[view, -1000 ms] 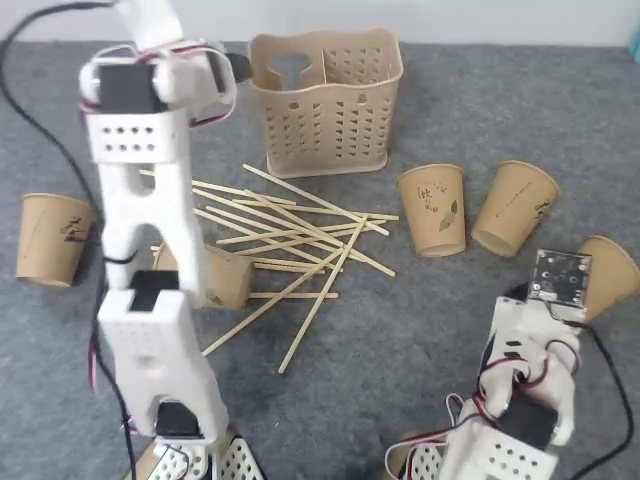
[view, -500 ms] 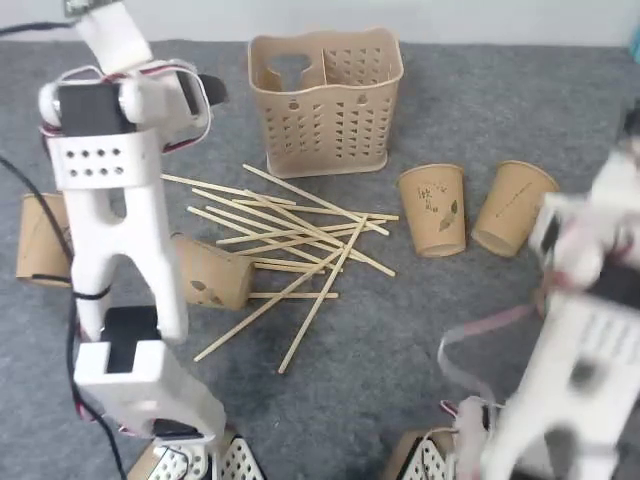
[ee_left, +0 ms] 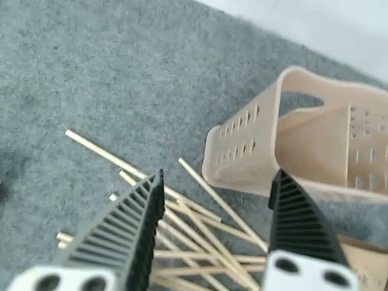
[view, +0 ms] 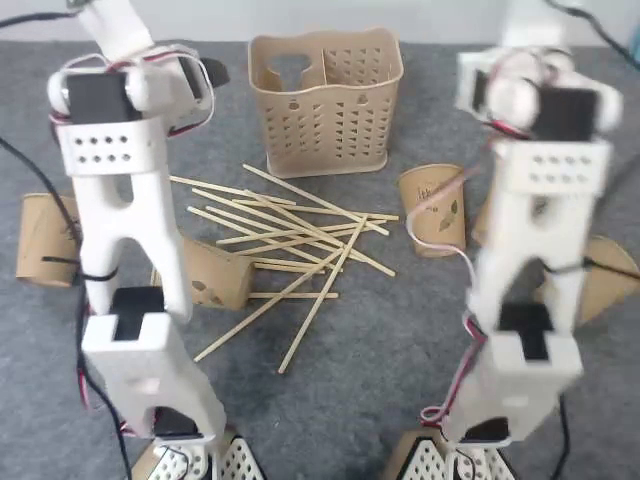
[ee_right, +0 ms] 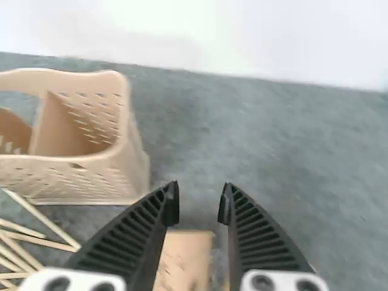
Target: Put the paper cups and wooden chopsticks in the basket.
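Change: right arm (view: 535, 200) has swung up from its folded crouch at the near right and now stands tall. The left arm (view: 120, 200) has barely shifted in the last half second, and nothing lying on the grey mat (view: 400, 340) has moved.
Tipped cup: a paper cup (view: 212, 277) lies on its side just beside the left arm, at the near-left edge of the stick pile.
Right cup (view: 612, 268): at the right edge of the mat, partly hidden behind the right arm.
Chopsticks (view: 290, 240): a loose, criss-crossed scatter in the middle of the mat, between the two arms and in front of the basket (view: 325, 110).
Left cup (view: 40, 240): well apart at the left edge, partly behind the left arm.
Middle cup (view: 435, 210): just right of the sticks and close beside the right arm.
Left gripper (ee_left: 220, 176): jaws spread wide and holding nothing, raised over the far-left end of the sticks, with the basket's corner beyond it.
Right gripper (ee_right: 199, 187): jaws parted by a narrow gap, nothing between them, raised over a cup and to the right of the basket.
Basket: farthest back, upright, with a divider splitting it into compartments. Neither cup nor stick can be seen inside it.
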You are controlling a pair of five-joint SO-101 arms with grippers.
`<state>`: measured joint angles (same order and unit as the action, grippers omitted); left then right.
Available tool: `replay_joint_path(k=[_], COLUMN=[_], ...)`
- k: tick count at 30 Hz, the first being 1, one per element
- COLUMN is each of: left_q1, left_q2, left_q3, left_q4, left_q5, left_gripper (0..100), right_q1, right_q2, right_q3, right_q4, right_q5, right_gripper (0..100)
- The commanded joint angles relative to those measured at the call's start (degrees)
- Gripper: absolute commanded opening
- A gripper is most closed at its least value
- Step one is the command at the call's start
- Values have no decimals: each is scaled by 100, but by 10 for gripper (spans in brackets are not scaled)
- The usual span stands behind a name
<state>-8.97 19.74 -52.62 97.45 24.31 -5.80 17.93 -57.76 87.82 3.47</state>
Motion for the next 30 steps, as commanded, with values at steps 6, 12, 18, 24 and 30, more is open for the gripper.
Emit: replay_joint_path(k=[6, 12, 18, 24, 30], left_q1=[290, 519, 545, 756, 774], left_q2=[941, 1635, 2303, 2875, 3086], left_q3=[-1411, -2343, -2923, -3002, -3002], left_q4=[-440, -501, -519, -501, -484], left_q5=[132, 246, 308, 308, 290], left_gripper=[267, 267, 267, 267, 265], right_q1=[-602, -646, -673, -760, -787], right_q2=[1684, 2352, 2466, 2844, 3134], right_q3=[-1943, -2163, -2180, -1996, -1987], right_q4=[-532, -1095, -1305, -1429, -1402], right_q5=[9, -264, -607, -633, -642], right_gripper=[197, 199, 199, 199, 194])
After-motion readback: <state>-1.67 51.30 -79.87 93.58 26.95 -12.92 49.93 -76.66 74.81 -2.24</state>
